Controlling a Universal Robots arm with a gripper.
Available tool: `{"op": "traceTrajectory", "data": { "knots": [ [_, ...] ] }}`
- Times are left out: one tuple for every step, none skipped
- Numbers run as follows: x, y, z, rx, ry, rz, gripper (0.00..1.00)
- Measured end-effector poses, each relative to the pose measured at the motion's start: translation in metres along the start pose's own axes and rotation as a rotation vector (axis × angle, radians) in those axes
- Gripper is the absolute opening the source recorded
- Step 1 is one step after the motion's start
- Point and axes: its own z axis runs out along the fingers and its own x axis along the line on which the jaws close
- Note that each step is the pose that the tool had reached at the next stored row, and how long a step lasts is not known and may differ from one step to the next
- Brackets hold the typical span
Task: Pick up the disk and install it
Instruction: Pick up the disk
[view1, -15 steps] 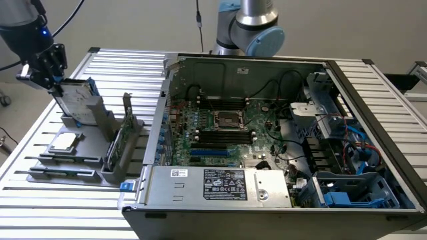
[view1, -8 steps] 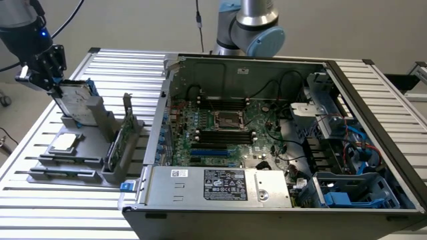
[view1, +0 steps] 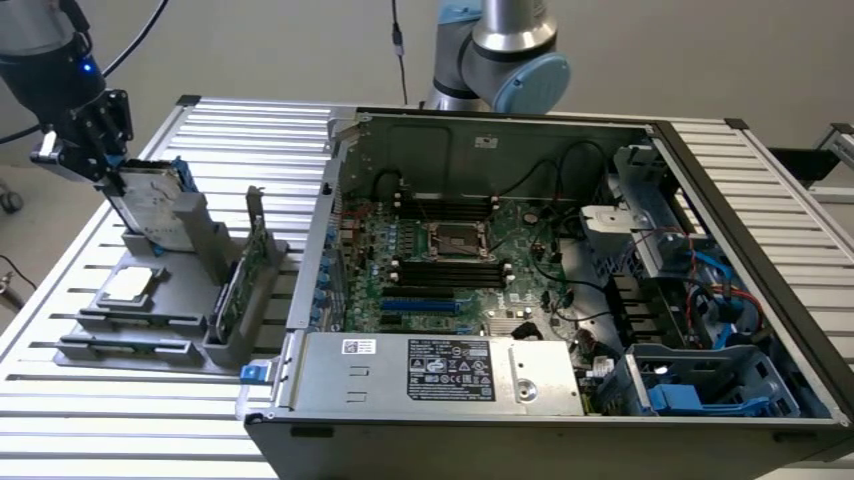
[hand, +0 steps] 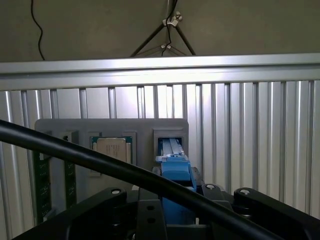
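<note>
**While the disk stands in its rack, the gripper grips its upper end**

As the exterior view shows, the gripper (view1: 107, 170) hangs over a grey rack (view1: 147, 325). The rack sits on the slatted metal table (view1: 80, 420), close to the table's edge at the exterior view's left. The fingers are closed partway, one on each face of the disk (view1: 150, 205), and clamp its upper end. The disk stands on edge and leans a little, with its lower end down in a slot at the far end of the rack. Its blue carrier (hand: 176, 175) frames the silver-grey body. In the wrist view the carrier runs from the rack's slot (hand: 170, 142) up between the gripper's black housings.

Other items in the rack:
- A square silver CPU chip (view1: 130, 287) lies flat in a pocket nearer the table's front edge.
- A thin green circuit card (view1: 230, 285) stands on edge along the side of the rack that faces the computer case.

The open computer case (view1: 507, 140) rests on the middle of the table, just beside the rack, with its interior exposed:
- The motherboard (view1: 454, 250) covers the case floor.
- A grey power supply box (view1: 441, 375) lies along the near wall.
- A blue drive bay (view1: 694, 390) fills the near corner at the exterior view's right, well apart from the disk.

A black cable (hand: 100, 165) crosses the wrist view in front of the rack.
</note>
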Motion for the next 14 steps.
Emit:
{"op": "traceTrajectory", "data": {
  "knots": [
    [0.0000, 0.0000, 0.0000, 0.0000, 0.0000, 0.000, 0.33],
    [0.0000, 0.0000, 0.0000, 0.0000, 0.0000, 0.000, 0.33],
    [0.0000, 0.0000, 0.0000, 0.0001, 0.0000, 0.000, 0.33],
    [0.0000, 0.0000, 0.0000, 0.0001, 0.0000, 0.000, 0.33],
    [0.0000, 0.0000, 0.0000, 0.0002, 0.0000, 0.000, 0.33],
    [0.0000, 0.0000, -0.0002, 0.0003, -0.0001, 0.000, 0.33],
    [0.0000, 0.0000, -0.0005, 0.0003, -0.0001, 0.000, 0.33],
    [0.0000, 0.0000, -0.0007, 0.0003, 0.0000, 0.000, 0.33],
    [0.0000, 0.0000, -0.0011, 0.0001, 0.0001, 0.000, 0.33],
    [0.0000, 0.0000, -0.0015, 0.0001, 0.0000, 0.000, 0.33],
    [0.0000, 0.0000, -0.0021, 0.0001, 0.0000, 0.000, 0.33],
    [-0.0001, 0.0000, -0.0028, 0.0001, 0.0000, 0.000, 0.33],
    [-0.0001, 0.0000, -0.0037, 0.0000, 0.0001, 0.000, 0.33],
    [-0.0002, 0.0000, -0.0046, 0.0001, 0.0000, 0.000, 0.33]
  ]
}}
